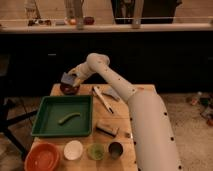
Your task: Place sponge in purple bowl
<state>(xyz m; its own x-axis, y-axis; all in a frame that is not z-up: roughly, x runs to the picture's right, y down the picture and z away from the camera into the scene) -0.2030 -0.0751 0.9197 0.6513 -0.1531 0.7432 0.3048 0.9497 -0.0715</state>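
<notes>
The purple bowl [69,89] sits at the far left corner of the wooden table [120,120], small, dark and glossy. Directly above its rim hangs the blue-grey sponge [67,78], held in my gripper [73,80], which is shut on it at the end of the long white arm [107,75] reaching in from the right. The sponge is just clear of the bowl, tilted slightly.
A green tray [45,125] with a curved green item [68,118] lies in front of the bowl. Along the near edge stand an orange bowl [43,156], white bowl [73,149], green cup [95,151] and dark cup [116,149]. A brown-topped block [107,129], tongs [102,98] and grey wedge [113,93] lie mid-table.
</notes>
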